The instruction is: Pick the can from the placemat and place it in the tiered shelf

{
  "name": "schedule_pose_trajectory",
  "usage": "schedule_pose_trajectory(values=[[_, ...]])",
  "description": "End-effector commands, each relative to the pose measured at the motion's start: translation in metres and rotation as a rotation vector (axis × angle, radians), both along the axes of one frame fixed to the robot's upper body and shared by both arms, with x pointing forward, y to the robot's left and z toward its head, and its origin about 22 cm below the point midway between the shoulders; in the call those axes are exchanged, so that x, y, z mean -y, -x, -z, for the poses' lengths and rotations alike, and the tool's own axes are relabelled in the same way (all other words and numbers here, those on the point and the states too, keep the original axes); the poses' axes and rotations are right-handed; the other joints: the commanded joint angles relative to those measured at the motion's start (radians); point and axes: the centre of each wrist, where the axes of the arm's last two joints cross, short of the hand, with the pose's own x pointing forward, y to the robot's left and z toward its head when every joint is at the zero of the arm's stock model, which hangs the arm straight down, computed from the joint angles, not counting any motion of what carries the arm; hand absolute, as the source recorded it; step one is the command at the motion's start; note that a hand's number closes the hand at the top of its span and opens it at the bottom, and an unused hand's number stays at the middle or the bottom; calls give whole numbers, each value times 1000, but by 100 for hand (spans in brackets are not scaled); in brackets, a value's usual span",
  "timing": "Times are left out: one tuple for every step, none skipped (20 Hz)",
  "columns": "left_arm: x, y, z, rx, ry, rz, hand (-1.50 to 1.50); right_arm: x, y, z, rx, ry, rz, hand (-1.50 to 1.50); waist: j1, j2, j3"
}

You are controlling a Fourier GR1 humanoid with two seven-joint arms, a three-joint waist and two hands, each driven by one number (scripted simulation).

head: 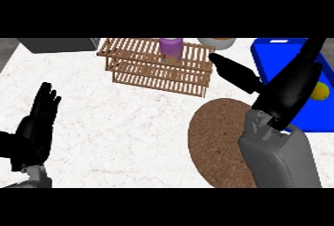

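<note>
The can (171, 49), purple-topped with a tan body, stands upright on the upper tier of the wooden slatted shelf (143, 70) at the back of the counter. My right hand (287, 90) is open to the right of the shelf, above the far edge of the round brown placemat (212, 137). Its fingers stretch up over the blue tray and its thumb points left toward the shelf's right end, apart from the can. Nothing lies on the visible part of the placemat. My left hand (36, 128) rests open at the left edge, fingers up.
A blue tray (274, 53) at the right holds a yellow fruit (320, 91). A pale bowl (216, 43) sits behind the shelf, and a grey box (58, 44) stands at the back left. White marble counter lies between the left hand and the placemat.
</note>
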Motion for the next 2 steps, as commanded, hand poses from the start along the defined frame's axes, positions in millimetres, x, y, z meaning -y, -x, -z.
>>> schedule_pose_trajectory(values=[[9,-5,5,25,-6,14,0,27,53,4,-104,-21,20,-150,17,10,0],[-2,10,8,10,3,33,0,29,70,-3,-77,0,9,-150,26,8,-1]])
